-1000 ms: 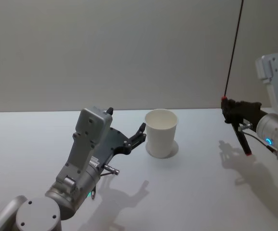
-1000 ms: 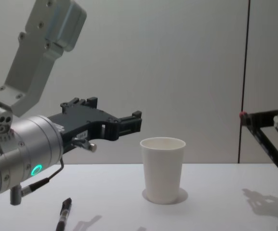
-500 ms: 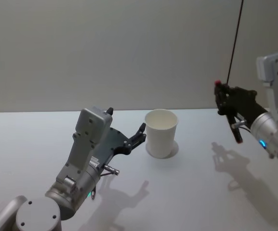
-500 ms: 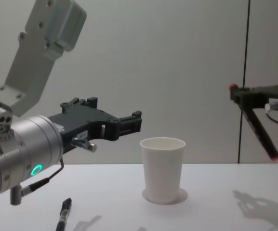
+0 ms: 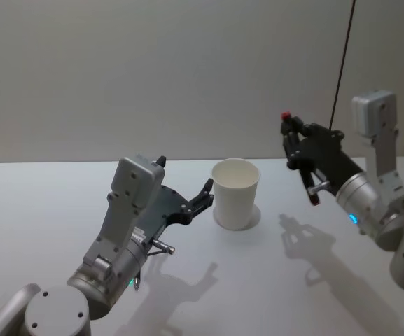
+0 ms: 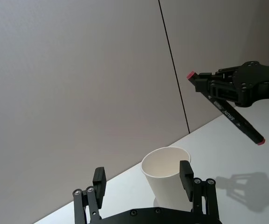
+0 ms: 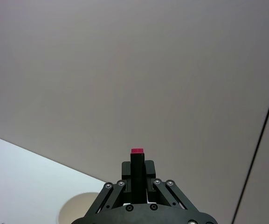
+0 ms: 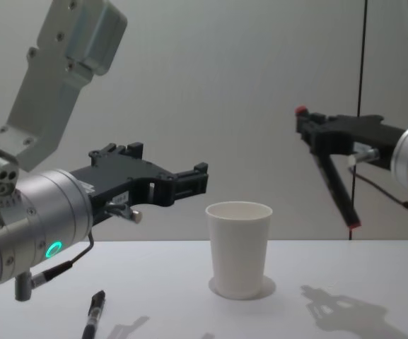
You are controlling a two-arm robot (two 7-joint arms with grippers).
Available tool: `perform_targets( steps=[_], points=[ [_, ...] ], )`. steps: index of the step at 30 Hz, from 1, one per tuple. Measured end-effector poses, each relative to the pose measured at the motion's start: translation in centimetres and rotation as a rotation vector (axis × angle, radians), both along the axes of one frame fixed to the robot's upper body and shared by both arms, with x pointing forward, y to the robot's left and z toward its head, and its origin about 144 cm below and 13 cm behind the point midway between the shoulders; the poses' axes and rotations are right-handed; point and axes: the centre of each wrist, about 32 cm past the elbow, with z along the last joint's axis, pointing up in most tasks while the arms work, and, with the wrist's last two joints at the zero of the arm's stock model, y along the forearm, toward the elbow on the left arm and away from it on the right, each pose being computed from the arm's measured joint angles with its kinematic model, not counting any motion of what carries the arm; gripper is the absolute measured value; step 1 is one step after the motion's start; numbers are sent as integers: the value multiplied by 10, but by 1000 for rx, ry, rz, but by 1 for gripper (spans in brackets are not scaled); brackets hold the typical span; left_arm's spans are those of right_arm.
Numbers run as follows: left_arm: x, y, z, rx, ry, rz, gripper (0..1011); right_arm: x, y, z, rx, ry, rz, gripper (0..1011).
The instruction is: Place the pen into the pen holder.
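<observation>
Pens, two: black pen with red ends [image 8: 336,189] hanging tilted, clamped near top end in right gripper [image 8: 311,133], above and right of pen holder [image 5: 234,194], well apart from rim. Second pen [image 8: 94,314] lying on table [image 5: 47,203], well left of holder. One holder, standing upright. Left gripper [image 6: 142,175] hovering just left of holder – fingers spread wide, gripping nothing. Bare table showing all around holder.

Silver-grey arms [image 5: 128,210], teal ring lights [image 8: 51,248], black screw-studded left gripper [image 6: 142,176], thin cables [image 8: 89,244]
</observation>
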Motion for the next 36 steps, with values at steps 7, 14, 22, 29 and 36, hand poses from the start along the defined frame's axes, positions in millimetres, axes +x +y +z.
perform_targets(
  steps=[7,14,22,29,36],
  points=[
    [0,0,0,0,0,0,1004,4,13,-12,23,-47,48,161],
    [0,0,0,0,0,0,1004,10,23,-22,30,-110,76,161],
    [0,0,0,0,0,0,1004,18,31,-34,38,-167,96,161],
    [0,0,0,0,0,0,1004,24,38,-43,54,-224,122,161],
    [0,0,0,0,0,0,1004,30,42,-48,89,-275,136,161]
  ],
)
